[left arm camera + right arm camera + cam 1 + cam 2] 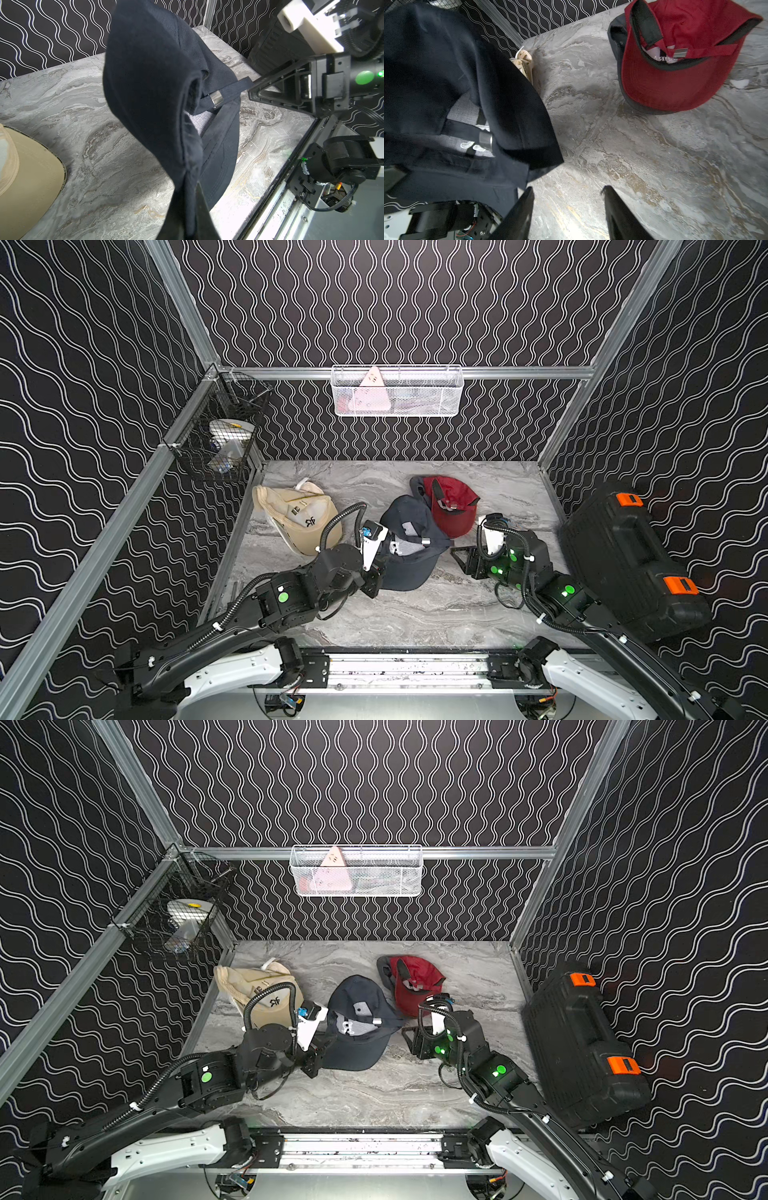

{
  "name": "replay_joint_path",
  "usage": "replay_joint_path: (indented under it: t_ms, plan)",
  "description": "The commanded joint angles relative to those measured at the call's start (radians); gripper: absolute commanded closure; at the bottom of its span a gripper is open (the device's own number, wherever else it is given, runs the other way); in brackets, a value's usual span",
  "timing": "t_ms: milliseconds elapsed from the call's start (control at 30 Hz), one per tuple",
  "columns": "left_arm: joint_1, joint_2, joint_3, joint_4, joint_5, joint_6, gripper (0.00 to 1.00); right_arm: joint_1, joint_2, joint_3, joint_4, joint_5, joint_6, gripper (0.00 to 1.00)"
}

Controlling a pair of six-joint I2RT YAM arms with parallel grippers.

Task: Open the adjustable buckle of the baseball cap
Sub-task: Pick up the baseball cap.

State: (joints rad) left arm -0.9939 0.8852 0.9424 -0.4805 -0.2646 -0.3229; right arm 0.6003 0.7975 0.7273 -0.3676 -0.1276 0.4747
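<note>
- Two claws: left claw (190, 187) clamped on the navy fabric baseball cap (409, 568), held up well above the grey marble worktop (415, 614); right claw (568, 189) part-open, empty.
- Hold steady; pinch the silver metal buckle (216, 99) by its flap, lever up.

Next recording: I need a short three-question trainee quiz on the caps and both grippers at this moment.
1. Multiple choice: which cap does the left gripper pinch? A) beige fabric cap; B) dark navy fabric baseball cap; C) red fabric cap.
2. True or false: the right gripper is shut on the navy cap's strap.
3. Count: how many caps show in a top view?
Key: 1 B. 2 False: its jaws stand open over the bare grey marble tabletop. 3 At least four.
</note>
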Motion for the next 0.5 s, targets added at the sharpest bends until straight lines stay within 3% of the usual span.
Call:
replay_joint_path:
  t_ms: [0,467]
  plan:
    - [-0.005,0.006,0.009,0.029,-0.004,-0.019,1.0,0.0,0.013,-0.006,0.088,-0.06,0.008,0.44]
    - [-0.034,0.027,0.035,0.028,0.03,-0.032,1.0,0.001,0.037,-0.018,0.162,-0.067,-0.04,0.44]
